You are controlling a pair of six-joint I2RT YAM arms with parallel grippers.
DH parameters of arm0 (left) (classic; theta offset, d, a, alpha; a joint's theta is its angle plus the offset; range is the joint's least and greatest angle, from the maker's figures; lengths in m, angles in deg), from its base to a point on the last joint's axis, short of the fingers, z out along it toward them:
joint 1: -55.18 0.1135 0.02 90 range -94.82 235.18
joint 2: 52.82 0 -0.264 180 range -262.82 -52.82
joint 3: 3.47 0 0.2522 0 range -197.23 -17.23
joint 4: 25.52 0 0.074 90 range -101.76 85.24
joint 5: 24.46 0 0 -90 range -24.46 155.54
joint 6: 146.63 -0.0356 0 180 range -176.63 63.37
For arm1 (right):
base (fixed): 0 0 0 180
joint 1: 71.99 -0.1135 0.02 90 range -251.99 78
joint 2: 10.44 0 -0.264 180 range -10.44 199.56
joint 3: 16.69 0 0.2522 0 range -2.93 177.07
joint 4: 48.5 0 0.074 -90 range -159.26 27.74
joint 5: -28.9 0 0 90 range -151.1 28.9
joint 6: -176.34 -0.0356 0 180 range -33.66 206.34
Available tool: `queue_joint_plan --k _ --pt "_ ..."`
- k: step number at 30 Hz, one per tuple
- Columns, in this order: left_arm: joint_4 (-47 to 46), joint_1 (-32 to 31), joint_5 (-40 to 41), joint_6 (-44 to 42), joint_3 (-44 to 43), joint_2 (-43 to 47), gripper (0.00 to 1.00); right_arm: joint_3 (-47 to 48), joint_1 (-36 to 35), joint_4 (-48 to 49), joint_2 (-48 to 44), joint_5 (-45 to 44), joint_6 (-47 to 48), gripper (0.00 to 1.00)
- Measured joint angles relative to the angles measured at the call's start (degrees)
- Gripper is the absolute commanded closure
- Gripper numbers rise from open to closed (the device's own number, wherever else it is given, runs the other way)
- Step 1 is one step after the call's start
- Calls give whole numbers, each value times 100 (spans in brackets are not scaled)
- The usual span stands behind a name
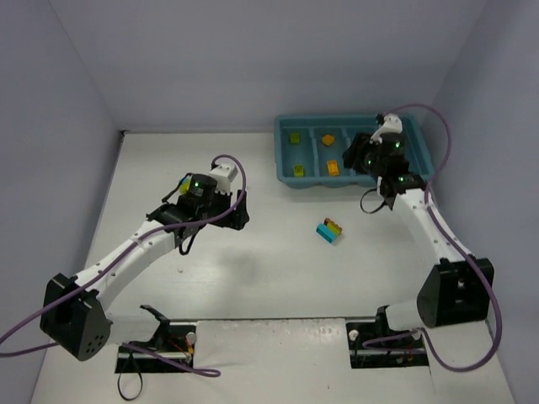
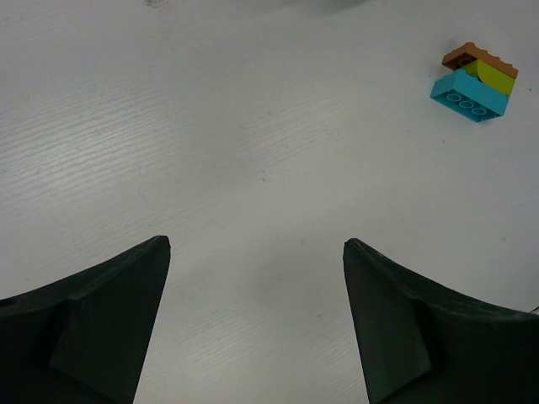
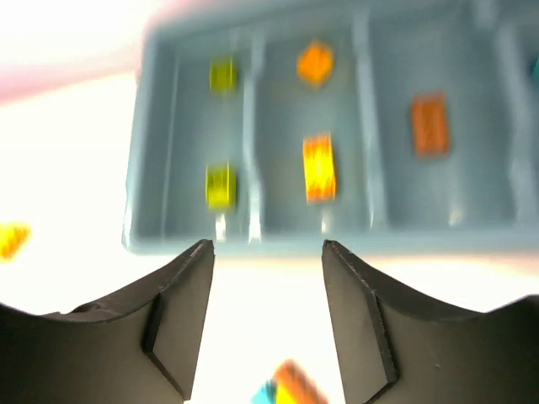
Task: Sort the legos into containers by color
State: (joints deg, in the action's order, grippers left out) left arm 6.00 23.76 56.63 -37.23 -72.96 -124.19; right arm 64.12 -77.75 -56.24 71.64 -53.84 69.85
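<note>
While the left gripper (image 2: pixel 257 244) is spread wide with nothing between its jaws, a clump (image 2: pixel 476 82) of cyan, green and orange legos is seen at the upper right of its view, well apart from it. The right gripper (image 3: pixel 267 246) is likewise parted and empty, framed just below the tray (image 3: pixel 152 143), whose compartments hold loose green and orange bricks (image 3: pixel 318 167).

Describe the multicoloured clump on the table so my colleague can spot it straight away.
Find the rectangular teal-blue plastic tray at the far right of the white table. On the table, just nearer than the tray's front wall, lies a small clump of joined plastic bricks. Unlike the single bricks inside the tray, it stacks three colours: cyan-blue below, yellow-green and orange above.
</note>
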Motion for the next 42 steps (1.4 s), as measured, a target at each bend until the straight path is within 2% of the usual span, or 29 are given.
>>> queue_joint_plan --k 2,5,9,12,15,19,23,30,37,42 --pt "2 -15 -13 0 -7 2 23 -426 -146 -208 -299 81 24 56" --pt "2 -52 -37 0 -9 2 23 -750 -398 -713 -452 186 168 58" --pt "2 -85 -79 15 -9 2 23 -857 -756 -1340 -444 407 481 60" --pt "4 -103 -127 31 -9 2 23 -857 -935 -1626 -334 525 723 66" --pt "7 -125 -160 39 -9 2 23 -857 -1008 -1818 -68 553 852 66" --pt "7 -168 -201 39 -9 2 23 -857 -1056 -1956 354 542 975 59" --pt "17 -221 -234 42 -9 2 23 -855 -1145 -2031 789 466 1075 59" --pt "44 -238 -328 42 -9 48 23 -782 -1215 -2059 1303 295 1220 64" --pt "44 -247 -334 39 -7 151 23 -669 -1224 -2039 1353 105 1314 71" --pt "44 -260 -369 39 15 153 23 -634 -1224 -2037 1351 2 1375 70"
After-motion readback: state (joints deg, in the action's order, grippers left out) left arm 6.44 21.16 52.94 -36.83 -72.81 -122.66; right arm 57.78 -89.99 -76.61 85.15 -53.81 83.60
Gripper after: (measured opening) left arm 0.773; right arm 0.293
